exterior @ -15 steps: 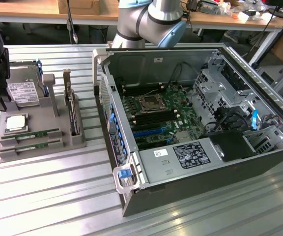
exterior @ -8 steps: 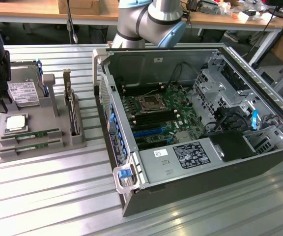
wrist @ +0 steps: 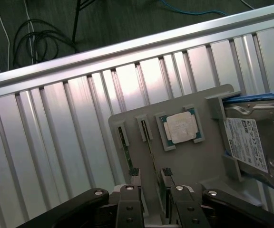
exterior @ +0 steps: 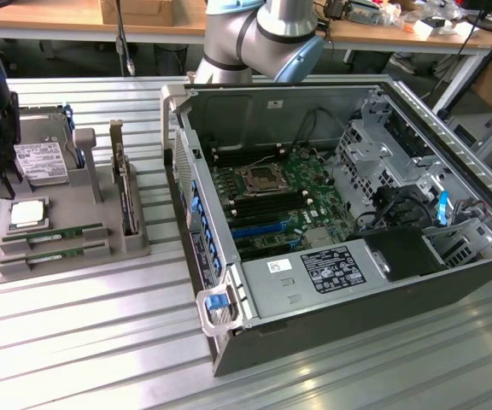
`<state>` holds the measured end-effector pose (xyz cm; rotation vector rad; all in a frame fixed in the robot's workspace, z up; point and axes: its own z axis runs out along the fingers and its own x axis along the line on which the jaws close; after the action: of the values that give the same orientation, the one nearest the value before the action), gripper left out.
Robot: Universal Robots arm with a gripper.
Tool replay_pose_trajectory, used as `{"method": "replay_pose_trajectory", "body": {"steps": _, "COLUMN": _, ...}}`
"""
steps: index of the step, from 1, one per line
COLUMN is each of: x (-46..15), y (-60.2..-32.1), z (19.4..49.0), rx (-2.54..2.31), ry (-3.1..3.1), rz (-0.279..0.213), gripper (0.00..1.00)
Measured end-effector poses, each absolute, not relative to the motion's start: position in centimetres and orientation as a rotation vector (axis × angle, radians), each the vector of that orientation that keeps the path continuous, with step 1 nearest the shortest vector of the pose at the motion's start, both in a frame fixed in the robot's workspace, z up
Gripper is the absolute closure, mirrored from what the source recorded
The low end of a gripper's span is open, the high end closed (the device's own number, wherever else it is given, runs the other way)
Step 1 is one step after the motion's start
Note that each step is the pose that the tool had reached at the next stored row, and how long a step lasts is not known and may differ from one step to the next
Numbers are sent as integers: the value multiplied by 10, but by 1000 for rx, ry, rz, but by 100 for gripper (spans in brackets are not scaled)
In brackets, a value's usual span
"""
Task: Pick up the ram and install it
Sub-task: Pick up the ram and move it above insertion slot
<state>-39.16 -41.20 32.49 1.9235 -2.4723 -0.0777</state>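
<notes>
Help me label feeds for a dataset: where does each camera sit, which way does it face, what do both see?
Exterior view: off the arm, raised, looking down at the open computer case and parts tray; an arm joint shows.
Wrist view: on the wrist, facing down onto the tray; the open end effector shows.
Shared: tray, processor chip, hard drive, two ram sticks.

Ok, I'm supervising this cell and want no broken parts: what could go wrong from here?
1. The open end effector hangs over two ram sticks lying close side by side in the grey holder; a finger might come down on the wrong stick or between them.
2. The processor chip sits just beside them and could be nudged.
</notes>
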Motion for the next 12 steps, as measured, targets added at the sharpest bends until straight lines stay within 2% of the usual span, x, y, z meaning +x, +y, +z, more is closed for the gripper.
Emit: {"method": "replay_pose_trajectory", "body": {"steps": 12, "x": -392, "y": -412, "z": 319, "rx": 1923, "ry": -2472, "rz": -78, "gripper": 70}}
